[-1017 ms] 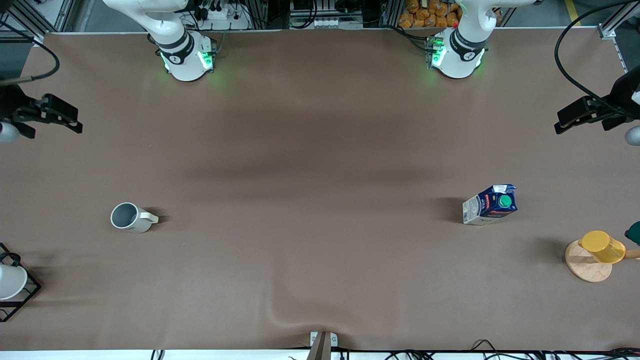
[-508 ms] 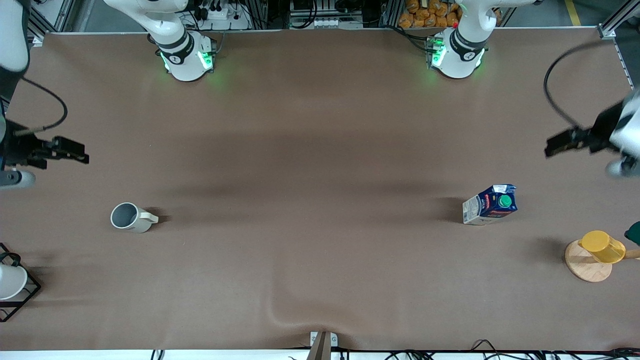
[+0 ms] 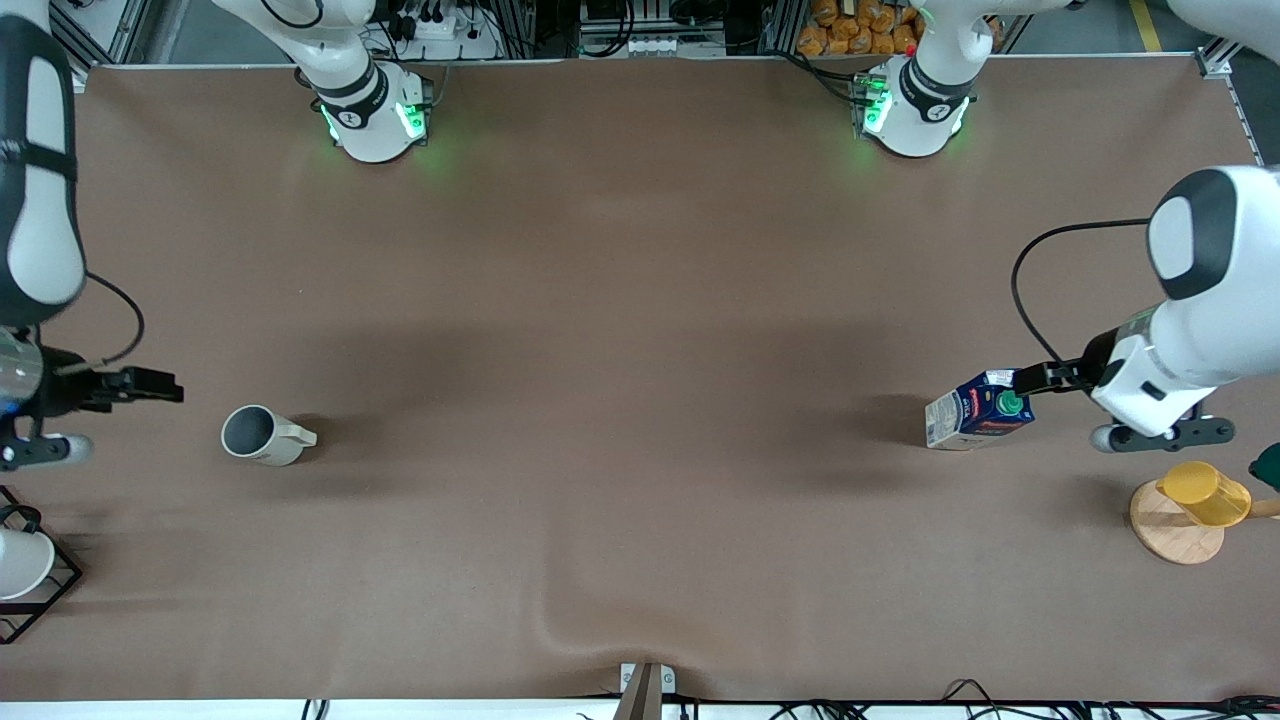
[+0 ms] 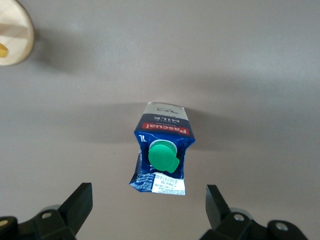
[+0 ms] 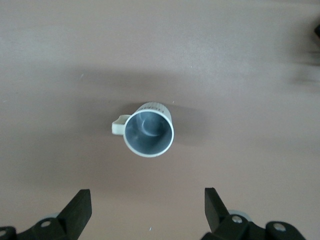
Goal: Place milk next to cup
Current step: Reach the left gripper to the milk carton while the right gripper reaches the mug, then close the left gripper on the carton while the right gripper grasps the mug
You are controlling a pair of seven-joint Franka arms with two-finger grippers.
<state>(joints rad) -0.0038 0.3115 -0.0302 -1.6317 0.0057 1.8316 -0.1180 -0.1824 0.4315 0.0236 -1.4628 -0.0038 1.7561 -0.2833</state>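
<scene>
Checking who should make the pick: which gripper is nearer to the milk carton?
Left. The left gripper hangs open right beside the milk, at its cap end. The right gripper, also open, is beside the cup at the right arm's end.

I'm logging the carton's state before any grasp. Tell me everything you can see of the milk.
The milk is a small gable-top carton, dark blue with white side panels, a red label band and a round green cap on its sloped top. It looks like printed paperboard, closed and undented. It stands upright on the brown table toward the left arm's end, apart from the yellow cup on its wooden base. Nothing touches it; the left gripper is open just above it, fingers either side.
</scene>
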